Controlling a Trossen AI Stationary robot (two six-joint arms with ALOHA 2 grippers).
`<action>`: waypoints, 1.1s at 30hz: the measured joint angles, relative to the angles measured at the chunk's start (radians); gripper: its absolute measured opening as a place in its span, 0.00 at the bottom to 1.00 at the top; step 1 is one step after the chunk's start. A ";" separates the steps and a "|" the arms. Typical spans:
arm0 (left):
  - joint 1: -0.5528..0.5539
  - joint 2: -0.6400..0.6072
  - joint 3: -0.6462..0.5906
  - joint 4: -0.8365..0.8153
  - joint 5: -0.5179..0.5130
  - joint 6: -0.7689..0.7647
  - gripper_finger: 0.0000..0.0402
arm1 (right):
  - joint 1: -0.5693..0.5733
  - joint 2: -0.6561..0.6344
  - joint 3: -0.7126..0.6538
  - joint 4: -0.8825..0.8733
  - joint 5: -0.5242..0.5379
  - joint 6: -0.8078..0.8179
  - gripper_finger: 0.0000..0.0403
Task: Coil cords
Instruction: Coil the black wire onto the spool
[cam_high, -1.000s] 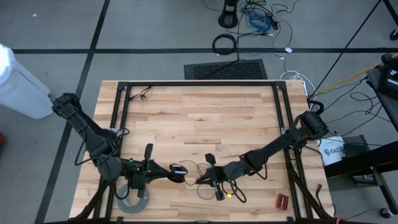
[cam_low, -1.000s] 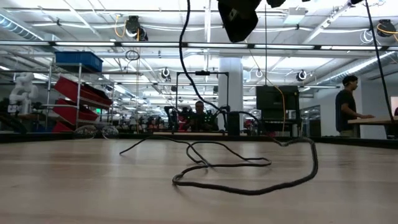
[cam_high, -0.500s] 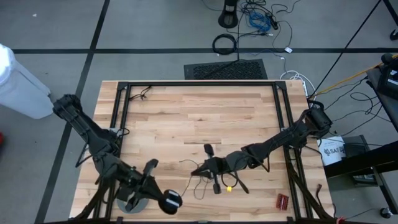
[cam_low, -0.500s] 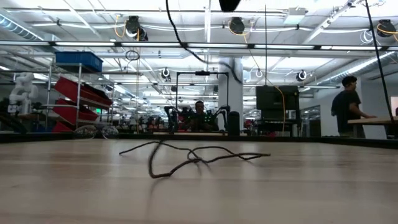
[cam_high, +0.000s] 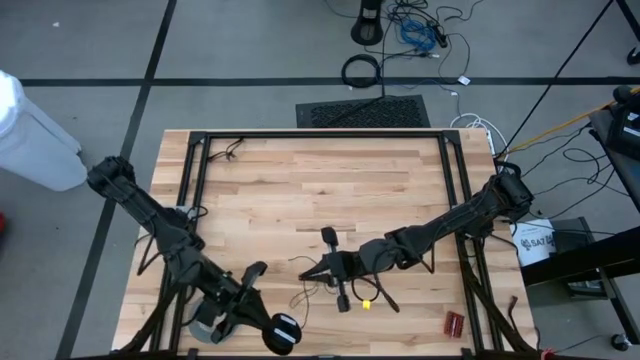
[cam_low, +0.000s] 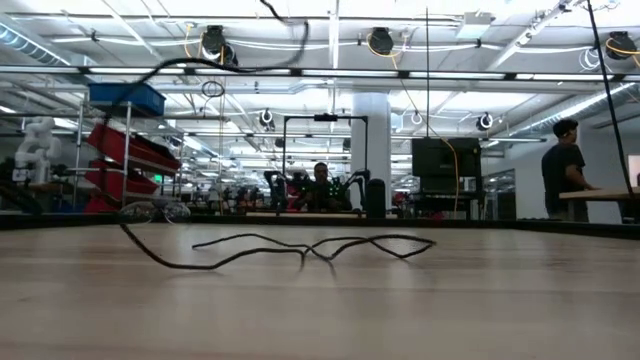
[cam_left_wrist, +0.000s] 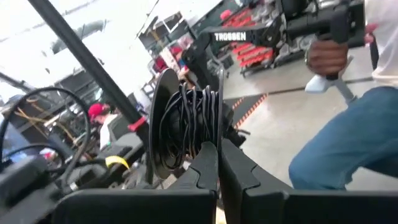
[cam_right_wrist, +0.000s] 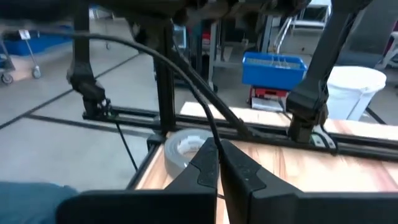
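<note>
The cord is a thin dark wire (cam_low: 300, 250) joined to a small round black disc (cam_high: 287, 331). Part of it is wound on the disc (cam_left_wrist: 186, 121). The rest lies in loose bends on the wood table (cam_high: 322, 290) and rises at one end (cam_low: 130, 110). My left gripper (cam_high: 272, 322) is near the table's near edge, left of centre, shut on the disc. My right gripper (cam_high: 308, 272) is a little farther in, near the middle, shut on the wire. My left gripper pinches the disc between its two fingers (cam_left_wrist: 208, 165) at the edge nearest the gripper (cam_left_wrist: 208, 140), beside the wound wire. The disc is held face up ahead of the fingertips, clear of the table. My right gripper pinches the thin wire (cam_right_wrist: 213, 138) between its two fingertips, roughly level, pointing toward the table's left. The wire lies across the fingers. From them it climbs in a smooth arc (cam_right_wrist: 149, 53), clear of the table.
A wide grey tape roll (cam_high: 205, 326) lies at the near left corner under my left arm, and also shows in the right wrist view (cam_right_wrist: 183, 146). A small red thing (cam_high: 455, 323) lies near right. Black frame rails (cam_high: 196, 190) border the table. A person stands beyond the table (cam_left_wrist: 348, 124).
My left gripper has gone toward the table's near edge with the disc, turning as it went. My right gripper has shifted slightly toward the left and far edges. The wire's large loop on the table has been drawn out into low flat bends, one end lifted.
</note>
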 joint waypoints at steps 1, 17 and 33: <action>0.005 0.002 0.000 0.009 0.017 0.000 0.00 | 0.000 0.000 0.000 -0.013 0.000 0.000 0.00; 0.037 0.045 0.000 0.079 0.154 -0.001 0.00 | -0.005 0.001 -0.001 -0.064 -0.024 -0.011 0.00; 0.054 0.046 0.000 0.165 0.123 0.028 0.00 | -0.003 0.001 -0.002 -0.114 -0.085 -0.019 0.00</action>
